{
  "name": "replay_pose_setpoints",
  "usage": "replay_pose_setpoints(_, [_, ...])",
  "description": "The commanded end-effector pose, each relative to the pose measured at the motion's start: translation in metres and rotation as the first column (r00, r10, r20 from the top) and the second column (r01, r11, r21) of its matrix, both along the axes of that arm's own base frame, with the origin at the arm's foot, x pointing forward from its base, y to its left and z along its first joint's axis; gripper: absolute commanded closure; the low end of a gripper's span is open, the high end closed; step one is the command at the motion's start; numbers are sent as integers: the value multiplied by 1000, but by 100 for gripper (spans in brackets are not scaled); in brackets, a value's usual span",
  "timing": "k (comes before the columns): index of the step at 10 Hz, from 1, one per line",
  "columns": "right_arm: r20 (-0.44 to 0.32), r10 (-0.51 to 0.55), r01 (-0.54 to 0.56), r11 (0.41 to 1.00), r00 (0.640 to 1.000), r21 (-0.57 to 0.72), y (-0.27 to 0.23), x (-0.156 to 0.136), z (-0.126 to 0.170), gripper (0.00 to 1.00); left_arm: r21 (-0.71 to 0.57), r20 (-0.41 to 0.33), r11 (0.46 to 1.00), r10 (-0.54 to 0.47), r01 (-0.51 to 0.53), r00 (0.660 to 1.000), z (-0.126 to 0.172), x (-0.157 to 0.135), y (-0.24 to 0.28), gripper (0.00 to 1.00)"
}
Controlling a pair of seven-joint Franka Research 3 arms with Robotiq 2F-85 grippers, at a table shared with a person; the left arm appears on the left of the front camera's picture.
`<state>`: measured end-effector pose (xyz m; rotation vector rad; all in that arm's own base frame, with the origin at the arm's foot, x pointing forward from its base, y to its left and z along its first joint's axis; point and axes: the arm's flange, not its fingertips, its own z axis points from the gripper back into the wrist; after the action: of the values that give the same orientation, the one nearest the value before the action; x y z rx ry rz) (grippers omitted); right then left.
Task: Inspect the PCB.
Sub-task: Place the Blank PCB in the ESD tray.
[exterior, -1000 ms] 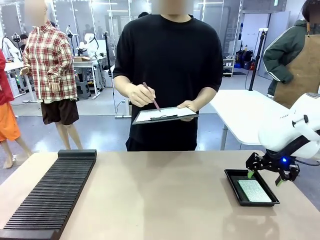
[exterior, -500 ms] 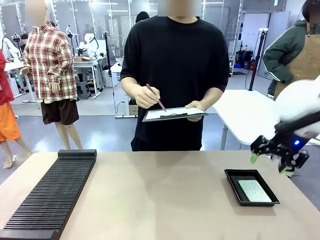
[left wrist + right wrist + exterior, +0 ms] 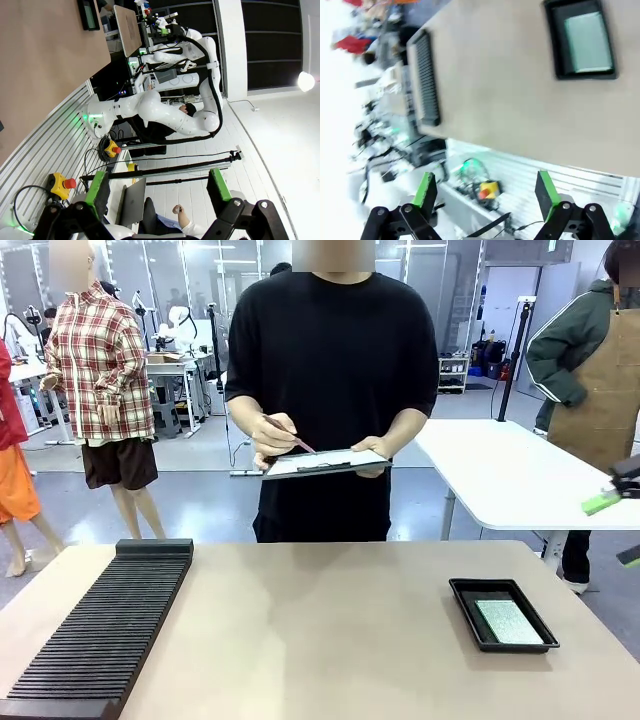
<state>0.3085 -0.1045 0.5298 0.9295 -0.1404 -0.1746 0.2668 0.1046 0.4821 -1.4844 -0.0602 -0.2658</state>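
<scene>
Circuit board (image 3: 508,621): lies flat inside the black tray (image 3: 470,612), speckled pale-green face up, at about 4 o'clock on the tabletop (image 3: 320,630) in the front view. In the right wrist view the circuit board (image 3: 588,42) appears at about 1 o'clock, lying in the tray (image 3: 551,35).

Tray: shallow, black, rectangular; rests on the tabletop near its right edge, well apart from the ribbed rack.

Ribbed rack (image 3: 105,625): long black slotted part at about 8 o'clock on the tabletop, running from the near edge toward the far side.

Right end effector (image 3: 616,527): at the 3 o'clock edge of the front view, raised above tabletop level, well apart from the tray. Fingers apart, nothing between the green pads (image 3: 425,190) in the right wrist view (image 3: 485,192).

Left end effector (image 3: 159,189): fingers spread wide, nothing between them; it faces away from the work area toward the floor and equipment beside the table.

Person: stands at the far side, 12 o'clock, holding a white clipboard (image 3: 325,464) in one hand (image 3: 368,448) and a pen (image 3: 288,437) in the other hand (image 3: 274,434), pen tip at the clipboard.
</scene>
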Motion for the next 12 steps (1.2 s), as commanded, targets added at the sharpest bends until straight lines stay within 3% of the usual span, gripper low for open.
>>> replay_pose_setpoints(1, [50, 75, -83, 975, 996, 205, -21, -16, -27, 0, -2, -11, 1000, -1, 1, 1000, 6, 1, 1, 0])
replay_pose_setpoints(3, [100, 80, -109, 939, 992, 326, -27, -26, -42, 0, -2, -11, 1000, -1, 1, 1000, 6, 1, 1, 0])
replay_pose_setpoints(6, [116, 73, -112, 918, 991, 381, -19, -23, -48, 0, -2, -11, 1000, -1, 1, 1000, 6, 1, 1, 0])
replay_pose_setpoints(12, [107, 62, -96, 931, 992, 353, -27, -31, -46, 0, -2, -11, 1000, -1, 1, 1000, 6, 1, 1, 0])
